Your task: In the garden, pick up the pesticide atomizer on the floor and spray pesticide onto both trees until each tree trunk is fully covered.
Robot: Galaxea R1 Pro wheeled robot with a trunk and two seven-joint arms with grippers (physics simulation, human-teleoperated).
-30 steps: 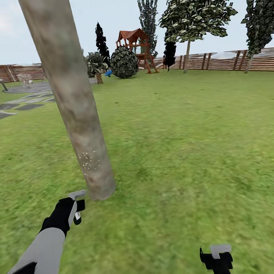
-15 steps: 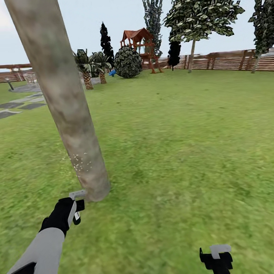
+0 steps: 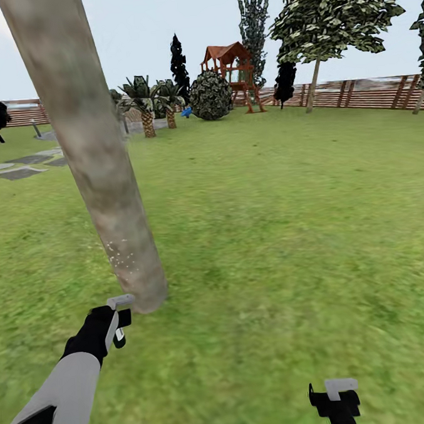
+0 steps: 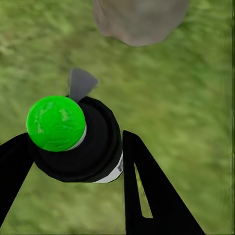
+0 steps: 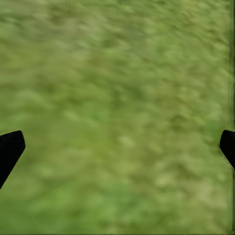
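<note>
Here left tool (image 4: pixel 73 161) pinches the pesticide atomizer (image 4: pixel 73 134) just beside the tree trunk (image 3: pixel 103 181) base; right tool (image 5: pixel 117 147) spread over grass. Risk: nozzle seemingly low, so spray may leave upper trunk uncovered.

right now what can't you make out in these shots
- Tree trunk: top cut off by the head view's upper edge; far side hidden.
- Atomizer: body partly hidden under its own green cap in the left wrist view.
- Right tool: arm cut off by the head view's lower edge.
</note>
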